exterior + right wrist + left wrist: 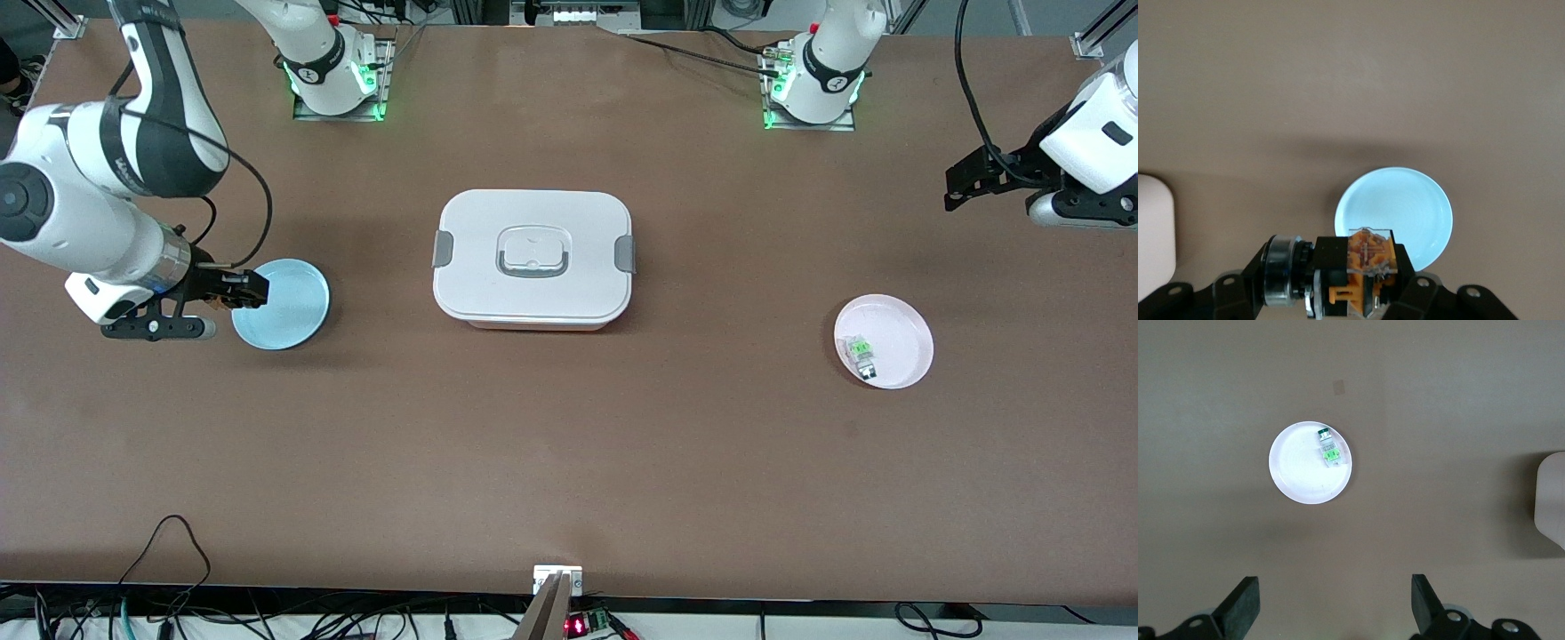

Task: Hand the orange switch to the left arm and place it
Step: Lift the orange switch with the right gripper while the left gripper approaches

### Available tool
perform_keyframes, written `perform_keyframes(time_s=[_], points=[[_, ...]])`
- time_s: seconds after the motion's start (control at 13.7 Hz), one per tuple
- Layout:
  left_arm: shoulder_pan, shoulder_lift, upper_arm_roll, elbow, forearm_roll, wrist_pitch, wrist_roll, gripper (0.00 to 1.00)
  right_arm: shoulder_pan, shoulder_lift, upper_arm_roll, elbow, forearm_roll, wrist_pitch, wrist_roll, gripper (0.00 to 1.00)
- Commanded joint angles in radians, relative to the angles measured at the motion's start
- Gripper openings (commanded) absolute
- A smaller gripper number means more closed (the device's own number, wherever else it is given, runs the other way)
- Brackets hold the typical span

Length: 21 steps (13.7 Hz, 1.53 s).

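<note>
Right gripper (1361, 287) is clamped on the orange switch (1368, 270), which I have lifted above the blue plate (289, 307) at the right arm's end of the table. I judge this the carry stage: picked up, not yet handed over. The left gripper (1335, 603) hangs high at the left arm's end, fingers spread wide and holding nothing, waiting over the bare table near the pink plate (898, 320).

Next I need to bring the two grippers together for a handover, and I would route the load around or well above the box (533, 258), which sits squarely between the plates. The left fingers must take a part of the switch the right ones leave free.

That switch is a blocky thing: clear orange housing, black body, a round collar at one end. Hard plastic, likely slippery. The box is white, smooth, round-cornered, with grey side clasps and a recessed handle. Both plates are shallow glossy discs; the pink one holds a pale clear switch with green parts (861, 353). The table (569, 462) is matte brown.
</note>
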Motion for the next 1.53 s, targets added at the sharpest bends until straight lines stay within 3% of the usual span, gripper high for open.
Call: perform_keyframes(time_s=[0.0,0.15,0.44,0.73,1.02,1.17,1.32,1.46], points=[[-0.002,0.015,0.002,0.034,-0.007,-0.025,-0.006,1.0,-0.004,-0.019,0.029,0.045,0.042,-0.012,-0.074,0.51],[-0.002,0.015,0.002,0.034,-0.007,-0.025,-0.006,1.0,-0.006,-0.023,0.027,0.084,0.194,-0.01,-0.217,0.5],[0.002,0.015,0.002,0.037,-0.025,-0.063,0.001,1.0,-0.008,-0.023,0.02,0.096,0.324,0.049,-0.462,0.46],[-0.008,0.015,0.001,0.038,-0.14,-0.158,0.001,1.0,-0.008,-0.022,0.02,0.095,0.442,0.114,-0.695,0.46],[-0.001,0.054,-0.001,0.037,-0.315,-0.198,0.008,1.0,-0.006,-0.014,0.021,0.09,0.712,0.125,-1.072,0.47],[0.007,0.087,0.007,0.037,-0.433,-0.241,0.011,1.0,-0.004,-0.01,0.052,0.089,0.838,0.123,-1.24,0.47],[0.006,0.11,0.001,0.035,-0.461,-0.264,0.012,1.0,-0.004,-0.005,0.082,0.089,0.921,0.114,-1.309,0.47],[0.009,0.142,0.002,0.031,-0.566,-0.272,0.014,1.0,-0.004,-0.002,0.138,0.089,1.021,0.114,-1.38,0.47]])
